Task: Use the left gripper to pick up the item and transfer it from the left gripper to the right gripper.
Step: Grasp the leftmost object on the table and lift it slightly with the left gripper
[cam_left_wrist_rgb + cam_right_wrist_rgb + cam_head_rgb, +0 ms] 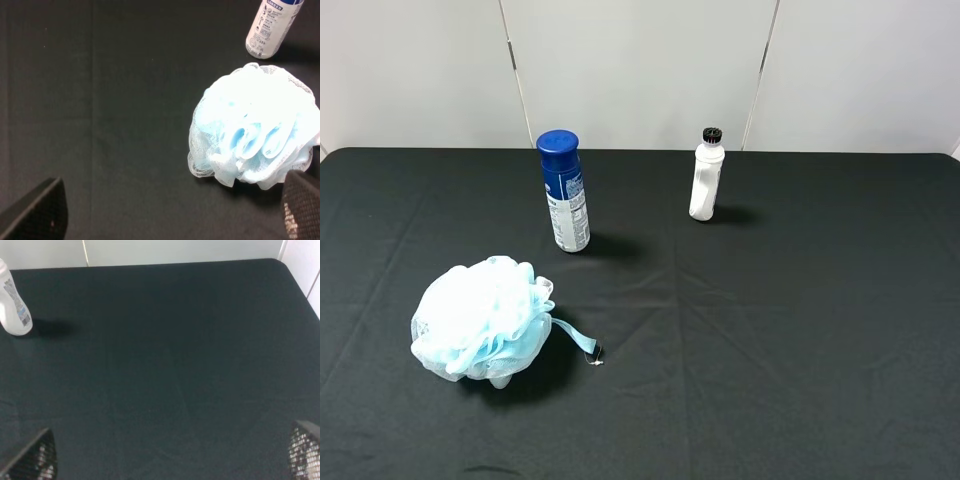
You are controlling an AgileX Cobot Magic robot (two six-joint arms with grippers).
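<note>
Opening step, by the look of it: approach to the pickup, nothing lifted yet. Noted the bath pouf (485, 320) resting on the black table (790, 360), front left in the high view, ribbon loop (578, 342) trailing toward the middle. Well apart from the spray can (563, 190) behind it and the small white bottle (707, 175) further right.

At the left gripper (167, 220): spread wide, grasping nothing. In its wrist view, bath pouf off to one side, just beside one finger (301, 205), not between the two.

At the right gripper (167, 460): likewise released and empty, over the table, small white bottle at the edge of its view.

Neither arm visible in the high view.

Next, as judged: shift the left gripper sideways to centre on the bath pouf, lower, close gently on the soft mesh. Handover not yet begun.
</note>
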